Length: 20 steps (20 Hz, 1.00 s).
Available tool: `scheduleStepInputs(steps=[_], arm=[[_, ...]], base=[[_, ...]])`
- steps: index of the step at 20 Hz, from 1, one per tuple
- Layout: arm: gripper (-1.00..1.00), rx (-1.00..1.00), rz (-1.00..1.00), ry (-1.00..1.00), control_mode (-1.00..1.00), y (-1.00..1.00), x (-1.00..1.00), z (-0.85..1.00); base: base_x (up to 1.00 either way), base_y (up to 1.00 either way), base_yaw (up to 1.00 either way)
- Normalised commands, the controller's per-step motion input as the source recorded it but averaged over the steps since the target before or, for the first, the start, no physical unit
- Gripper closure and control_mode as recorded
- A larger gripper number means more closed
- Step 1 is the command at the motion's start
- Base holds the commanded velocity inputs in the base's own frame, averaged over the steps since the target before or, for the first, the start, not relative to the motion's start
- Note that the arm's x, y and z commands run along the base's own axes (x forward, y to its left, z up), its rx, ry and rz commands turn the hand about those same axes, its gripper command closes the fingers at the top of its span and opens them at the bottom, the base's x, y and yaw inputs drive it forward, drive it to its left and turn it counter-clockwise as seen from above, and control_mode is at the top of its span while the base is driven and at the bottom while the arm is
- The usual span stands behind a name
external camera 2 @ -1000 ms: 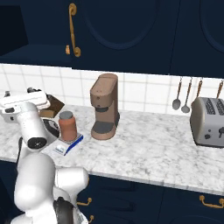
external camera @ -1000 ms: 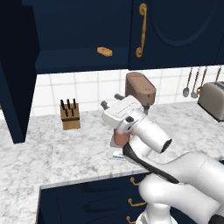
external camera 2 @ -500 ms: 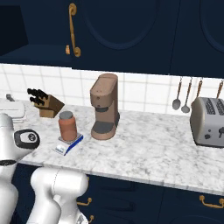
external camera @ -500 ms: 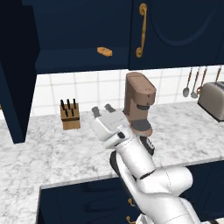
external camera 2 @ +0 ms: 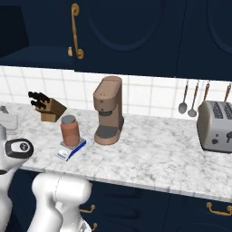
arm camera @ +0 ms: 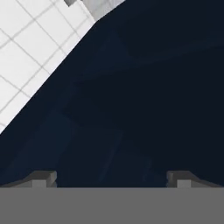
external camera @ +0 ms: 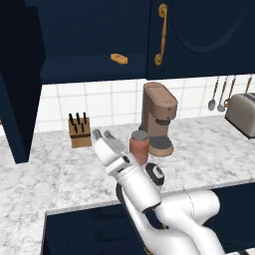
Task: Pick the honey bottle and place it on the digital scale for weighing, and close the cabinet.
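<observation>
The honey bottle (external camera 2: 70, 130) stands upright on the digital scale (external camera 2: 71, 149), near the front of the marble tabletop (external camera 2: 154, 158), just left of the coffee machine (external camera 2: 108, 110) in the right base view. So the weighing half of the task looks done, and nothing holds the jar.

Over the last second the arm has swung away from the bottle: a second ago the hand sat close by it, and now the hand (external camera: 101, 136) points off to the robot's left, toward the open cabinet door (external camera: 20, 84). Its fingers are spread wide with nothing between them; in the hand view the two tips (arm camera: 43, 178) stand far apart, facing a dark navy panel with white wall tiles at one corner. That suggests the robot has moved on to closing the cabinet, whose left door hangs open out over the tabletop while the right door, with its brass handle (external camera: 161, 35), is shut.

A small orange lump (external camera: 119, 59) lies on the open shelf. The knife block (external camera: 79, 131) stands by the wall between the hand and the open door, near any sweep toward it. Further right, a toaster (external camera 2: 216, 125) and hanging utensils (external camera 2: 188, 98) are well clear
</observation>
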Motion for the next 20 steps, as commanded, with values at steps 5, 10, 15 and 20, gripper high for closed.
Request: scheduleStepInputs(steps=[5,10,15,20], arm=[[-1.00,0.21,0.04,0.27,-1.00,0.22,-0.63,0.15],[-1.00,0.23,0.01,0.22,-1.00,0.33,-0.85,0.29],[-1.00,0.09,0.00,0.00,-1.00,0.06,-0.99,0.02],[-1.00,0.00,0.00,-0.08,-1.00,0.52,-0.21,0.00]], base=[[0.00,0.00,0.00],[0.00,0.00,0.00],[0.00,0.00,0.00],[0.00,0.00,0.00]])
